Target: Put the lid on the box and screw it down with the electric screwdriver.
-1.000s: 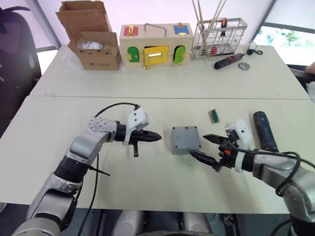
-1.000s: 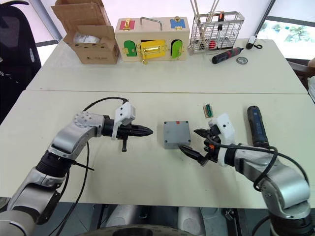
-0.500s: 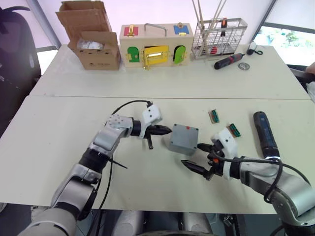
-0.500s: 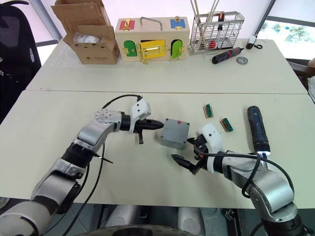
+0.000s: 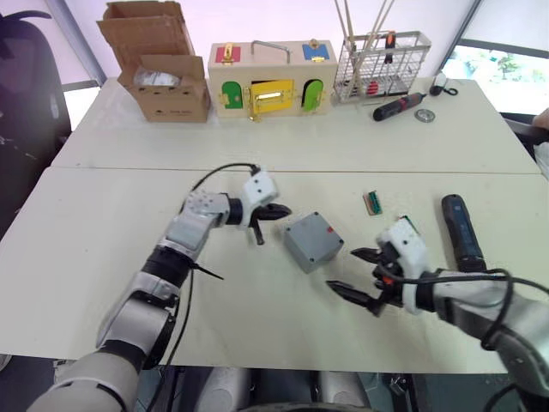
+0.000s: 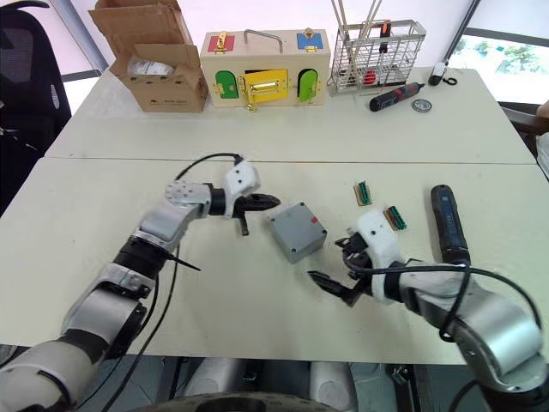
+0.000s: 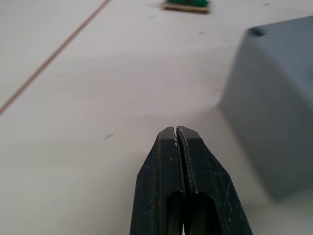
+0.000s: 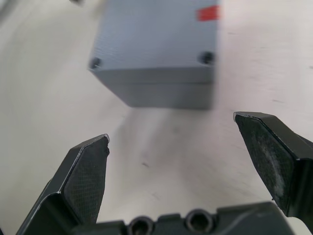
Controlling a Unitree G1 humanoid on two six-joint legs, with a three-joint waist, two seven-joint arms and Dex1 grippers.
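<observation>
Now the grey box (image 5: 312, 240), lid (image 8: 161, 34) apparently seated on it, sits askew mid-counter (image 5: 103, 215) between both arms. Left claw (image 5: 280, 211), pressed shut and empty, sits just beside one corner; right claw (image 5: 358, 271) gapes wide, empty, near it. Square and steady the box first, then fetch the electric screwdriver (image 5: 461, 230) lying well apart. No readable writing, only a red mark (image 8: 209, 12).
</observation>
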